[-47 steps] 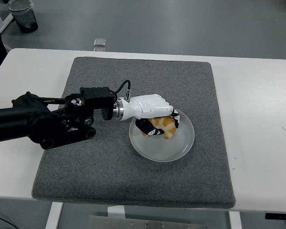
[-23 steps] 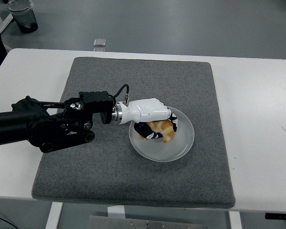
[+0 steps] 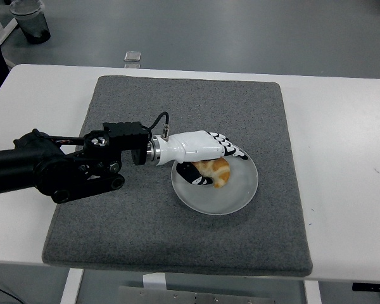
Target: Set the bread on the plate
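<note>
Bread's sitting on the plate, hand opened up over it

We see the bread [image 3: 216, 171] lying on the clear plate [image 3: 235, 197], which sits on the gray mat [image 3: 177, 234] on the white table [image 3: 348, 158]. The left hand [image 3: 206, 155] hovers right above it, fingers [image 3: 235, 151] stretched flat, gripping nothing. No readable writing anywhere.

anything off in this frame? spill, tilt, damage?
Nothing stands out. The bread lies inside the plate, which sits flat on the grey mat. The left robot hand is over it, fingers spread. No spill or damage visible.
</note>
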Action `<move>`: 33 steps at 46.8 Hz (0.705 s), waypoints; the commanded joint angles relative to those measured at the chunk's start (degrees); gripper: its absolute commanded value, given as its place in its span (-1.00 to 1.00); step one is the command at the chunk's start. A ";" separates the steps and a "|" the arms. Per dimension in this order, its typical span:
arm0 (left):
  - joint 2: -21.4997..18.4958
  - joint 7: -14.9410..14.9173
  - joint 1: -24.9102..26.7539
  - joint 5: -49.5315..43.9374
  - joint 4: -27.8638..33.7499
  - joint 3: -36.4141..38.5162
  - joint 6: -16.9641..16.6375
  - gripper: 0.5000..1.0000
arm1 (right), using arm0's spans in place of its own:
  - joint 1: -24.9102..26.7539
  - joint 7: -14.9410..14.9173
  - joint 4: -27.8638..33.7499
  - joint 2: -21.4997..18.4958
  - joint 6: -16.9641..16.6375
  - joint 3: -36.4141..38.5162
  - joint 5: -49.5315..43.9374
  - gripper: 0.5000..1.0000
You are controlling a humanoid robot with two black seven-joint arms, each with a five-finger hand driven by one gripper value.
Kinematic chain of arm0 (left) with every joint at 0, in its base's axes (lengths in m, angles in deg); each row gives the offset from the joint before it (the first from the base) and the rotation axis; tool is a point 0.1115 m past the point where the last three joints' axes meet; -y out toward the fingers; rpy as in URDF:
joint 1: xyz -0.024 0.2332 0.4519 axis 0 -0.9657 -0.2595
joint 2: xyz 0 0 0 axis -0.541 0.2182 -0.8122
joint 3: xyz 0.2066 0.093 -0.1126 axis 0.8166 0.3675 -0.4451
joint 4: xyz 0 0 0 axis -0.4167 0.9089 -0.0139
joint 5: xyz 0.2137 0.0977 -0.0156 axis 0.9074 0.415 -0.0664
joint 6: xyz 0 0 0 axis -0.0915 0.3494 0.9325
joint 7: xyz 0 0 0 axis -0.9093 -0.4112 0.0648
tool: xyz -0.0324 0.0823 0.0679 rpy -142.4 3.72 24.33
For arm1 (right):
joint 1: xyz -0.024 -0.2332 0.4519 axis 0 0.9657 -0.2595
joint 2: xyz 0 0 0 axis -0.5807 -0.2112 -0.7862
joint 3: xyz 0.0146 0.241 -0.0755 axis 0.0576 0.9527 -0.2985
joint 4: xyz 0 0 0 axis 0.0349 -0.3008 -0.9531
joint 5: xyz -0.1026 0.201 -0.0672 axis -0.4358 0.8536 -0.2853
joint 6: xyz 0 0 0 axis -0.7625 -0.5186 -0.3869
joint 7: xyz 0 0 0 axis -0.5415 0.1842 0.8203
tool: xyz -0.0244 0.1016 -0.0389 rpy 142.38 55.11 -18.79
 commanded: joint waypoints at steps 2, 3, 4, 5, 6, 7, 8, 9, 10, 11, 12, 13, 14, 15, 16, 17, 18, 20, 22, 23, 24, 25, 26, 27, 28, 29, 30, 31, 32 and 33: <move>-0.37 0.11 0.22 -0.59 0.35 -0.41 0.36 0.99 | 0.00 0.00 -0.03 0.00 0.00 0.00 0.00 0.73; -0.54 0.11 0.22 -0.94 0.44 -0.42 0.44 0.99 | 0.00 0.00 -0.03 0.00 0.00 0.00 0.00 0.73; -0.81 0.11 0.22 -1.38 0.53 -0.42 0.53 1.00 | 0.00 0.00 -0.03 0.00 0.00 0.00 0.00 0.73; -1.16 0.11 0.22 -1.99 0.88 -0.42 0.53 1.00 | 0.00 0.00 -0.03 0.00 0.00 0.00 0.00 0.73; -1.51 0.11 0.22 -2.69 1.23 -0.50 0.53 1.00 | 0.00 0.00 -0.03 0.00 0.00 0.00 0.00 0.73; -1.77 0.11 0.31 -3.66 1.58 -0.59 0.62 1.00 | 0.00 0.00 0.06 0.00 0.00 0.00 0.00 0.72; -2.12 0.11 0.31 -4.80 1.93 -0.68 0.62 1.00 | 0.00 0.00 -0.03 0.00 0.00 0.00 0.00 0.72; -2.39 0.11 0.48 -6.03 2.19 -0.68 0.80 1.00 | 0.00 0.00 -0.03 0.00 0.00 0.00 0.00 0.72; -2.74 0.11 0.57 -7.35 2.37 -0.77 1.06 1.00 | 0.00 0.00 -0.03 0.00 0.00 0.00 0.00 0.72; -3.00 0.11 0.75 -8.75 2.46 -0.77 1.50 1.00 | 0.00 0.00 -0.03 0.00 0.00 0.00 0.00 0.72; -3.27 0.11 0.75 -10.16 2.55 -0.94 2.11 1.00 | 0.00 0.00 0.06 0.00 0.00 0.00 0.00 0.72; -3.53 0.11 0.83 -11.65 2.81 -1.12 2.81 1.00 | 0.00 0.00 0.06 0.00 0.00 0.00 0.00 0.72; -3.88 0.11 0.92 -13.14 2.99 -1.55 3.69 1.00 | 0.00 0.00 -0.03 0.00 0.00 0.00 0.00 0.72; -4.23 0.11 0.92 -14.55 3.08 -2.08 4.57 1.00 | 0.00 0.00 0.06 0.00 0.00 0.00 0.00 0.72; -4.58 0.11 1.01 -15.87 3.16 -2.87 5.62 1.00 | 0.00 0.00 -0.03 0.00 0.00 0.00 0.00 0.72; -5.02 0.11 1.01 -17.36 3.25 -3.83 6.67 1.00 | 0.00 0.00 -0.03 0.00 0.00 0.00 0.00 0.72; -5.55 0.11 1.01 -18.68 3.25 -4.89 7.90 1.00 | 0.00 0.00 -0.03 0.00 0.00 0.00 0.00 0.72; -6.69 0.11 0.92 -21.15 3.25 -7.08 10.63 1.00 | 0.00 0.00 -0.03 0.00 0.00 0.00 0.00 0.72; -7.92 0.11 0.92 -23.52 3.25 -9.28 13.70 1.00 | 0.00 0.00 0.06 0.00 0.00 0.00 0.00 0.73; -8.71 0.11 0.92 -24.75 3.25 -10.42 15.37 1.00 | 0.00 0.00 -0.03 0.00 0.00 0.00 0.00 0.73; -9.50 0.11 0.92 -26.07 3.25 -11.57 17.04 1.00 | 0.00 0.00 -0.03 0.00 0.00 0.00 0.00 0.73; -10.29 0.02 0.92 -27.47 3.25 -12.71 18.62 1.00 | 0.00 0.00 -0.03 0.00 0.00 0.00 0.00 0.72; -10.91 0.10 0.84 -29.05 3.25 -13.85 20.03 1.00 | 0.00 0.00 -0.03 0.00 0.00 0.00 0.00 0.73; -11.52 0.11 0.75 -30.63 3.17 -15.08 21.44 1.00 | 0.00 0.00 -0.03 0.00 0.00 0.00 0.00 0.72; -12.23 0.02 0.57 -32.39 3.16 -16.22 22.76 1.00 | 0.00 0.00 0.06 0.00 0.00 0.00 0.00 0.72; -12.93 -0.07 0.48 -34.32 2.99 -17.19 23.90 1.00 | 0.00 0.00 -0.03 0.00 0.00 0.00 0.00 0.72; -13.72 -0.16 0.40 -35.99 2.73 -18.07 24.78 1.00 | 0.00 0.00 -0.03 0.00 0.00 0.00 0.00 0.73; -14.42 -0.25 0.40 -37.66 2.38 -18.86 25.57 1.00 | 0.00 0.00 -0.03 0.00 0.00 0.00 0.00 0.72; -15.13 -0.25 0.31 -39.07 2.20 -19.39 26.19 1.00 | 0.00 0.00 0.06 0.00 0.00 0.00 0.00 0.72; -15.66 -0.25 0.22 -40.48 1.85 -19.75 26.72 1.00 | 0.00 0.00 -0.03 0.00 0.00 0.00 0.00 0.72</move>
